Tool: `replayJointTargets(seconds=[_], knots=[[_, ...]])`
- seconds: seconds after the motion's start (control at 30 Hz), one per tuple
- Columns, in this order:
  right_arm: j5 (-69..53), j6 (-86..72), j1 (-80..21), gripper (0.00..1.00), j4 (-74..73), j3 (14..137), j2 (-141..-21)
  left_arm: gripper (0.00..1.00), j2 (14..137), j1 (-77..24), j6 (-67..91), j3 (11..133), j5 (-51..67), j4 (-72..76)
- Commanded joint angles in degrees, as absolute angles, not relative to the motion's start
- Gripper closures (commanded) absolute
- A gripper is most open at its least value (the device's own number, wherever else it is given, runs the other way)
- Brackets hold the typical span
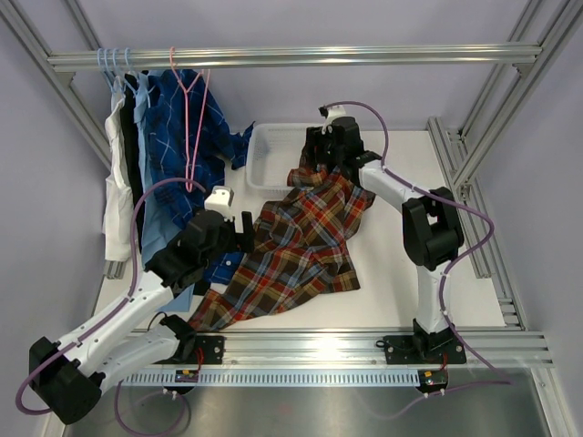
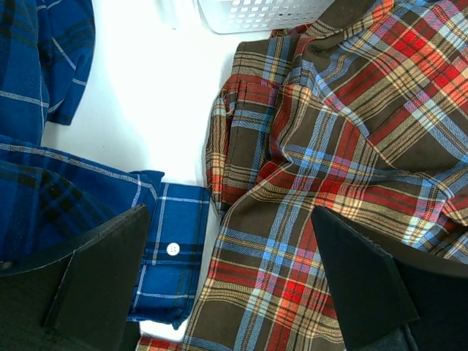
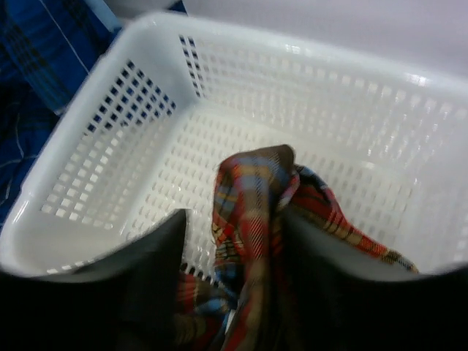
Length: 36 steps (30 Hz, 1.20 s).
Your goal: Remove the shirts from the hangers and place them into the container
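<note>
The right hand (image 3: 234, 219) is hovering over the white basket (image 3: 95, 146) with its fingers parted. A fold of the plaid shirt (image 1: 301, 246) is standing loose between them, and the rest of it is trailing over the basket's rim onto the table (image 1: 401, 273). The left hand (image 2: 228, 212) is hanging wide open, holding nothing, above the plaid shirt's edge and a blue shirt (image 2: 179, 278) cuff.

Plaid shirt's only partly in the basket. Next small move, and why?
Probably raise the right arm straight up. Its fingers stand apart over the container with a fold of the plaid shirt loose between them, so rising should leave that fold inside. Most of the shirt lies outside on the table, for the next grasp.
</note>
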State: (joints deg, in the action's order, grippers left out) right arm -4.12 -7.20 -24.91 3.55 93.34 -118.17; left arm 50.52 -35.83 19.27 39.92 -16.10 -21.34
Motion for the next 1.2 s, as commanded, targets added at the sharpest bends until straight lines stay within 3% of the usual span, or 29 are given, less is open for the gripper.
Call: replayJointTargets(seconds=[0.0, 0.1, 0.23, 0.47, 0.67, 0.9, 1.1, 1.17], knots=[[-3.6, -8.7, -25.0, 0.24, 0.6, 92.8, -115.0, 0.01, 49.0, -35.6, 19.1, 40.8, -15.8, -19.9], [-3.4, -7.8, -25.0, 0.11, -2.2, 89.7, -109.6, 0.01, 48.6, -35.6, 18.9, 40.8, -15.7, -20.2], [-2.6, -6.8, -25.6, 0.01, -7.4, 85.4, -102.6, 0.01, 48.9, -35.6, 18.6, 40.6, -14.9, -19.6], [3.7, -13.3, -27.6, 0.0, -11.2, 69.2, -86.1, 0.01, 49.0, -35.6, 17.2, 42.2, -14.1, -20.3], [3.5, -19.9, -31.0, 0.01, -16.3, 56.9, -79.0, 0.01, 49.3, -35.5, 16.4, 40.8, -14.9, -18.5], [-1.6, -28.8, -33.7, 0.01, -9.6, 47.0, -79.8, 0.01, 51.0, -35.5, 17.5, 40.1, -15.5, -18.8], [-4.8, -31.7, -33.7, 0.01, -1.2, 44.1, -90.6, 0.01, 51.4, -35.5, 17.4, 40.0, -15.2, -18.6], [-5.0, -31.6, -33.7, 0.08, 2.7, 43.8, -93.1, 0.01, 51.5, -35.5, 17.5, 39.8, -15.4, -18.7]])
